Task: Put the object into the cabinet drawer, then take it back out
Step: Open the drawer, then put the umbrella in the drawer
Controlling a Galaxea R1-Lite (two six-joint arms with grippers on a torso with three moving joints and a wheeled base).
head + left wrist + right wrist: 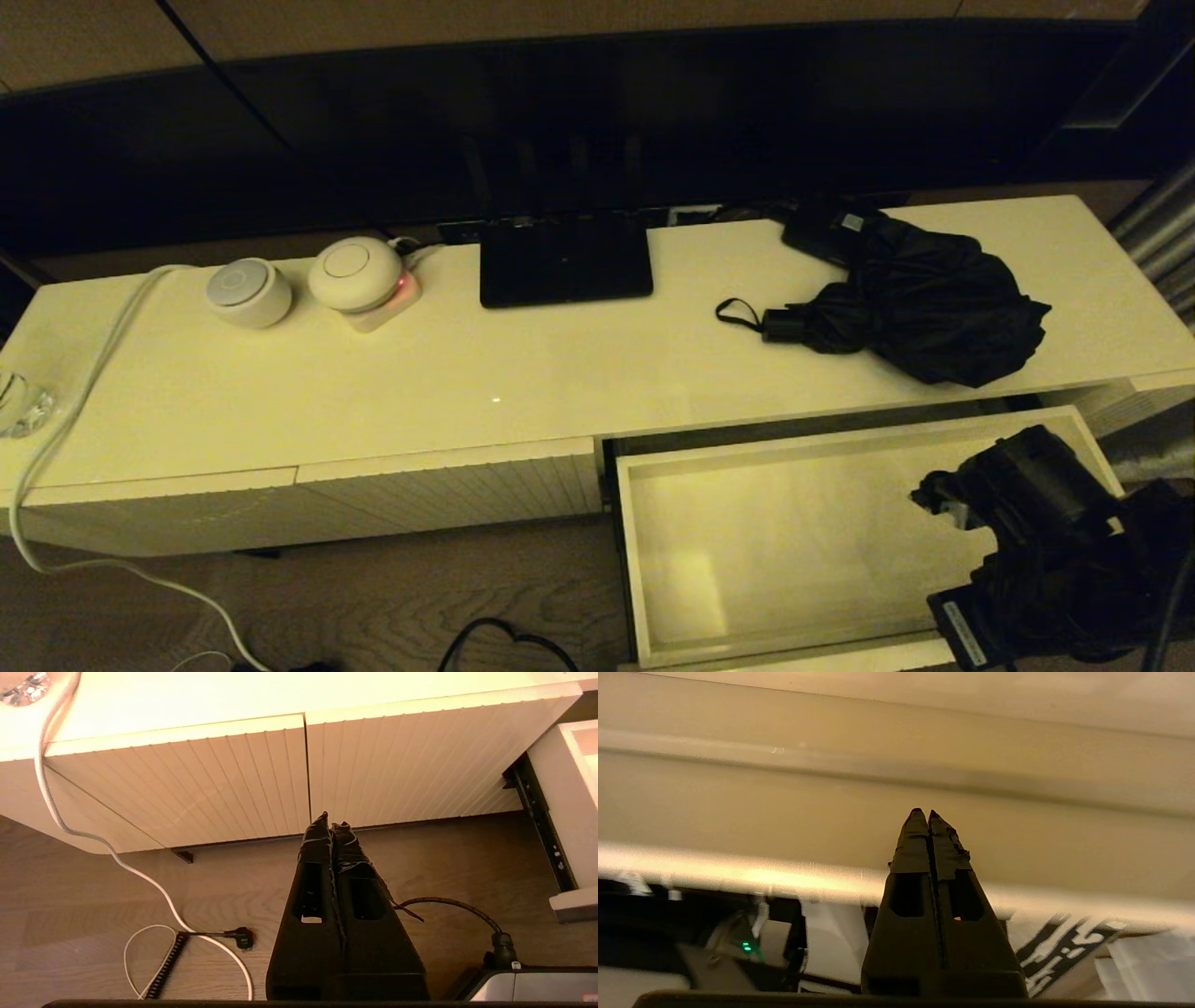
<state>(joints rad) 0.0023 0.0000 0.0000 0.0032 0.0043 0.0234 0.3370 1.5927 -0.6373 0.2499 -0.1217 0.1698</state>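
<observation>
Black compact folding umbrella (920, 303) with loose bunched fabric lying on the glossy cream cabinet top (523, 373), just behind the wide cream drawer (784, 551), handle and thin wrist loop pointing away from the drawer's right end. Drawer standing pulled open, pale interior holding nothing but the arm over it. Right gripper (924, 812) hanging over the drawer's right front corner, fingers pressing together, gripping nothing. Left gripper (331, 820) idling low, left of the drawer, facing the shorter ribbed cream fronts (289, 779), fingers likewise pressing together. Small flat black box (826, 229) touching the umbrella's far side.
</observation>
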